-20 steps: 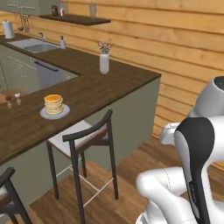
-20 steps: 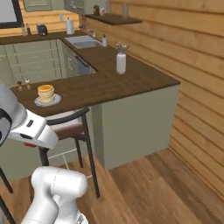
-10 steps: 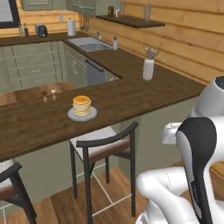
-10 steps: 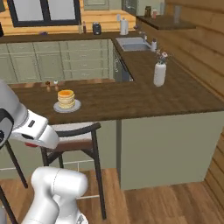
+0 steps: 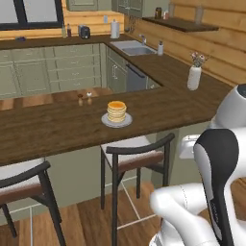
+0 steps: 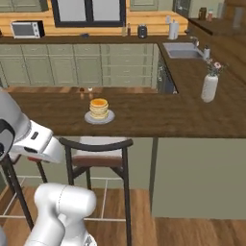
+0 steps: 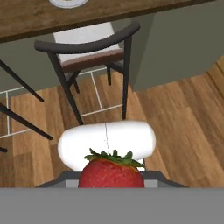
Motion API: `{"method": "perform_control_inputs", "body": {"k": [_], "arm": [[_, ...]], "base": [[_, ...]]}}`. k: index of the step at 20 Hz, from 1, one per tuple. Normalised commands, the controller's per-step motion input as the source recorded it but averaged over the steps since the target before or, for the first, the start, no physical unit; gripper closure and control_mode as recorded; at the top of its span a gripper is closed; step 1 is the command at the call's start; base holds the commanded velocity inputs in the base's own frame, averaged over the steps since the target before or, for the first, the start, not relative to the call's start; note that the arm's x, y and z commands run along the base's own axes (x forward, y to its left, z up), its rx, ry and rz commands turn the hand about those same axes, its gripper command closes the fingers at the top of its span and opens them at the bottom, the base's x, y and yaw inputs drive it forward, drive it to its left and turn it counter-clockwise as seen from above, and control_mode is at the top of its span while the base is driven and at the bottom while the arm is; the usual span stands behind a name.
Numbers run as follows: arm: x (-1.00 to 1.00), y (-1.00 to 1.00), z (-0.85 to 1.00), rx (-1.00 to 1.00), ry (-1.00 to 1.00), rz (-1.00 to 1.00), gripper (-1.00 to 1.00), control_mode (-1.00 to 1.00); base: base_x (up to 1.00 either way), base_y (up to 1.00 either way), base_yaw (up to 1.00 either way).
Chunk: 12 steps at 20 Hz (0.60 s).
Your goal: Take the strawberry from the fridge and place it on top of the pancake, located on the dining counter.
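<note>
The long brown tabletop (image 5: 57, 127) holds the pancake (image 5: 116, 111) on its plate (image 5: 116, 122), behind a stool (image 6: 98, 156). The tool is clamped on the strawberry (image 7: 111, 172), at about counter height. It should lift high, clear the stool, then lower gently onto the middle of the stack.

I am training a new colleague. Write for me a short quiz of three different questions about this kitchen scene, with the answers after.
1. True or false: the red strawberry with green leaves already lies on the stack of golden pancakes.
2. Which stands nearest the pancakes on the long dark brown wooden counter? A) white vase with flowers B) two small shakers C) white microwave
3. Fill in: the pancakes rest on a round grey ____.

Key: 1 false, the strawberry sits at the tool; 2 B; 3 plate.
</note>
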Motion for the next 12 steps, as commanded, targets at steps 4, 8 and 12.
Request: {"method": "perform_control_inputs", "body": {"k": [4, 8, 12], "arm": [[0.0, 0.0, 0.0, 0.0, 0.0, 0.0, 1.0, 1.0], [0.0, 0.0, 0.0, 0.0, 0.0, 0.0, 1.0, 1.0], [0.0, 0.0, 0.0, 0.0, 0.0, 0.0, 1.0, 1.0]], "base": [[0.48, 0.08, 0.39], [0.79, 0.02, 0.08], [0.91, 0.0, 0.03]]}}
